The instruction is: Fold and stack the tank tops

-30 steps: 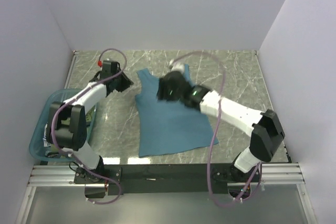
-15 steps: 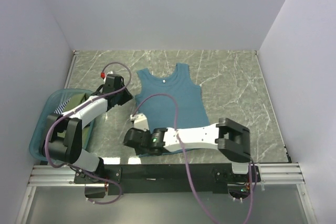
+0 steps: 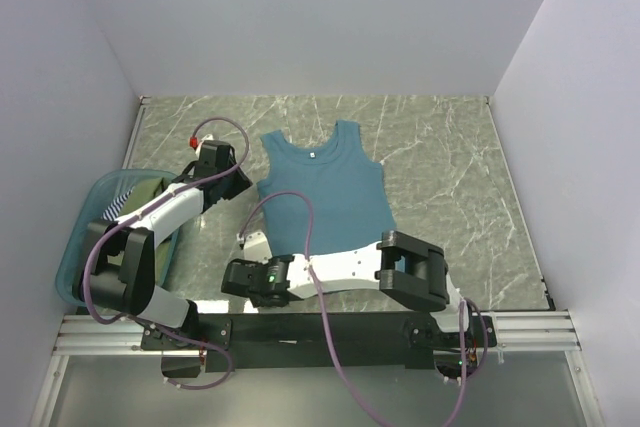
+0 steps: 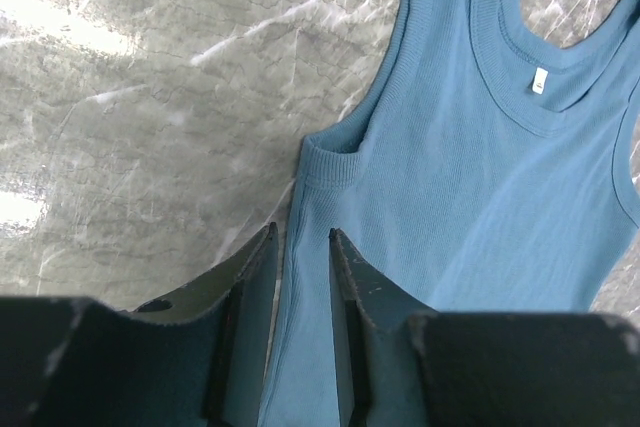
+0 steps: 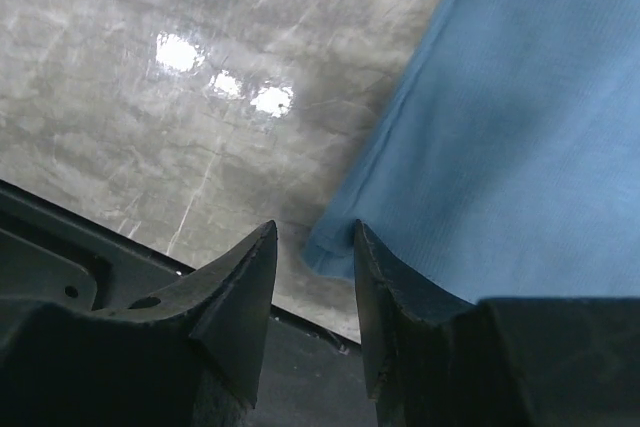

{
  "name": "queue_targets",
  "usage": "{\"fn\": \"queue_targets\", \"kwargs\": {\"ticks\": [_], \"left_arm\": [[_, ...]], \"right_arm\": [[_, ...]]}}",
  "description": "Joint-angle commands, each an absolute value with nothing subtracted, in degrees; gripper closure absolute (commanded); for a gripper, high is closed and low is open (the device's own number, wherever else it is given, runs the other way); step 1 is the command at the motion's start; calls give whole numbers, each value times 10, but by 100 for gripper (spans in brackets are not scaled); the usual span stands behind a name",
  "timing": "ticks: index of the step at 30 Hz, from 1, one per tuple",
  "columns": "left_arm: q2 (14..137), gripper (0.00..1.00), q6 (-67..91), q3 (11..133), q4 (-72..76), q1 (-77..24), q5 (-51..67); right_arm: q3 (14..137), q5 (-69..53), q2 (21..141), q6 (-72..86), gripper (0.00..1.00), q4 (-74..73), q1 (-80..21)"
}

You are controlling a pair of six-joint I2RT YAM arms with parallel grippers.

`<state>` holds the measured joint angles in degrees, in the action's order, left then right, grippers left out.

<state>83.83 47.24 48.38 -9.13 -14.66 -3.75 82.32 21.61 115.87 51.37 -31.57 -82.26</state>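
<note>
The left gripper [image 4: 302, 232], fingers parted, straddles the left edge of the plain teal-blue cloth tank top [image 3: 325, 187]; the right gripper [image 5: 315, 229], likewise parted, has swung from neckline to near-left hem corner.

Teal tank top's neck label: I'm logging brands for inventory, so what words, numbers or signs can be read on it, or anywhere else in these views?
White neck label on the teal tank top: too small and blurred to read.
Olive top and striped top in the tub: no print can be made out.
Nothing else in these views shows readable text.
</note>
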Motion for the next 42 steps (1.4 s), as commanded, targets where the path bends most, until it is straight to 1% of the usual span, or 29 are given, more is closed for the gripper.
{"fn": "queue_targets", "kwargs": {"ticks": [1, 2, 5, 6, 9, 11, 13, 16, 19, 23, 27, 36, 42], "left_arm": [[833, 67, 463, 485, -66, -144, -32], [834, 68, 462, 485, -65, -145, -31], [836, 67, 462, 480, -59, -144, -27], [834, 67, 462, 478, -55, -145, -25], [835, 67, 460, 471, -44, -145, -12], [836, 64, 458, 465, -34, -145, -8], [836, 59, 457, 459, -23, -145, -6], [839, 57, 455, 447, -11, -145, -4], [845, 56, 455, 446, -5, -145, -4], [860, 56, 454, 444, 18, -145, 3], [887, 60, 454, 447, 27, -146, 11], [941, 62, 445, 455, 55, -146, 23], [964, 65, 439, 462, 55, -149, 11]], "right_arm": [[860, 231, 1177, 524, 56, -332, -831], [861, 233, 1184, 525, 57, -337, -831], [845, 230, 1174, 524, 65, -317, -831], [837, 231, 1170, 519, 76, -314, -831], [827, 237, 1146, 511, 94, -305, -829], [809, 235, 1115, 505, 99, -286, -824], [779, 230, 1077, 498, 100, -270, -812], [733, 204, 1028, 495, 100, -232, -798], [701, 182, 993, 493, 100, -201, -788], [685, 171, 980, 490, 100, -192, -779], [677, 166, 977, 495, 100, -191, -775], [676, 158, 991, 503, 100, -188, -775], [665, 156, 984, 509, 100, -185, -776]]}}
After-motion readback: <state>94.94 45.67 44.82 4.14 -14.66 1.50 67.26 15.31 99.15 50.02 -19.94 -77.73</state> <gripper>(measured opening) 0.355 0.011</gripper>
